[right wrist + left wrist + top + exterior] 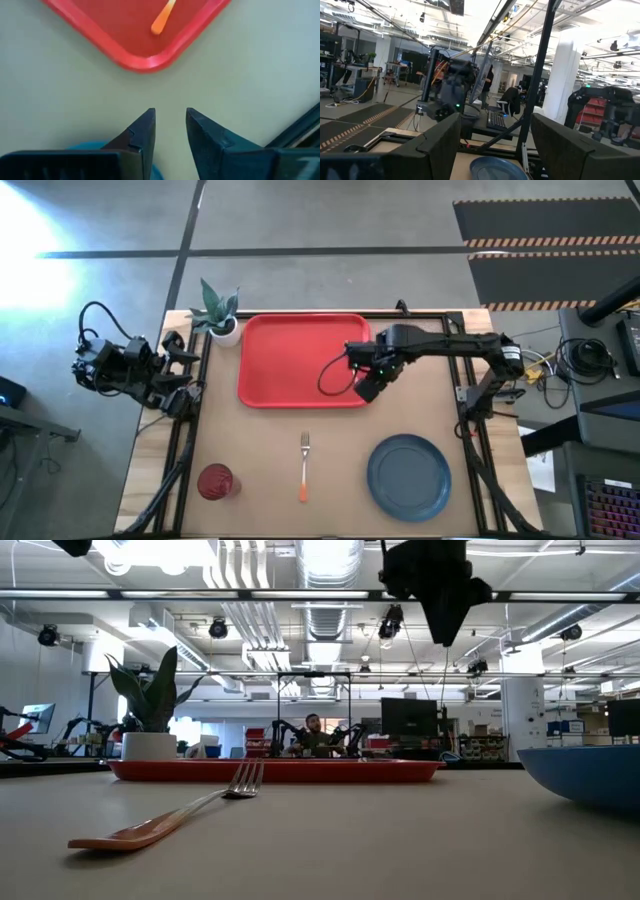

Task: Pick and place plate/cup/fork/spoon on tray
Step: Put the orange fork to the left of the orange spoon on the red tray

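A small green plant in a white pot (222, 320) stands at the table's (270, 460) far left corner; a person (315, 735) sits beyond.

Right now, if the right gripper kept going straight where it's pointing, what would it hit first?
Probably the bare table, just short of the tray and its rounded corner. The right gripper points down at the tabletop, holding nothing. Depth is hard to judge.

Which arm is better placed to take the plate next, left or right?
Probably the right: its open gripper hovers by the tray corner, nearer the plate. The left gripper waits at the table's far left edge.
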Motion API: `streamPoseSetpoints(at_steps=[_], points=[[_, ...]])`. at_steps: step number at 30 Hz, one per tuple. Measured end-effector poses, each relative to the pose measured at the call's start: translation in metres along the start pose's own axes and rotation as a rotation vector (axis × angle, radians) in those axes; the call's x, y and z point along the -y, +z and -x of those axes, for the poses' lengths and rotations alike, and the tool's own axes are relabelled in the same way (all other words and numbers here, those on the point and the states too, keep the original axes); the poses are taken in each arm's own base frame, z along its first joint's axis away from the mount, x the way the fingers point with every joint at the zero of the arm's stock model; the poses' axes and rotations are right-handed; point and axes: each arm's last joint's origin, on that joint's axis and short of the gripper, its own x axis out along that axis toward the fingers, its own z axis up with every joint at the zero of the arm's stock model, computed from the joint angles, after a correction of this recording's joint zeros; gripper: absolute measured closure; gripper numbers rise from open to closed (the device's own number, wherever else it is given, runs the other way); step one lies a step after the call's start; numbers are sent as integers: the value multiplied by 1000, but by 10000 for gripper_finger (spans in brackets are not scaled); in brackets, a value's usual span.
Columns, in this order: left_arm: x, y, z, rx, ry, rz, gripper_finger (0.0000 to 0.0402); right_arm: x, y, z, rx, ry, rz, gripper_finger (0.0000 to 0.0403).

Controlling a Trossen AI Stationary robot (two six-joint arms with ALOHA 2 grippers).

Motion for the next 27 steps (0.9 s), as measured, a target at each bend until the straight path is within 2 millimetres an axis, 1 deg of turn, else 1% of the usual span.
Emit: streamPoseSetpoints(at_steps=[5, 7, 11, 13, 16, 20, 22, 27], points=[[0, 0, 0, 0, 0, 0, 176, -16, -11, -5, 23, 15, 0, 298], [0, 0, 0, 0, 0, 0, 176, -28, -11, -9, 68, 68, 12, 298], [0, -1, 0, -2, 0, 0, 176, -55, -9, -16, 185, 247, 69, 298], [0, -1, 0, -1, 0, 0, 176, -65, -9, -17, 231, 316, 93, 298], [0, -1, 0, -1, 0, 0, 176, -76, -12, -20, 282, 382, 115, 301], [0, -1, 0, -2, -3, 0, 176, -85, -17, -25, 294, 421, 111, 305], [0, -1, 0, -3, -8, 0, 176, -89, -20, -31, 298, 443, 107, 305], [0, -1, 0, -3, -11, 0, 176, -104, -19, -55, 300, 543, 110, 299]])
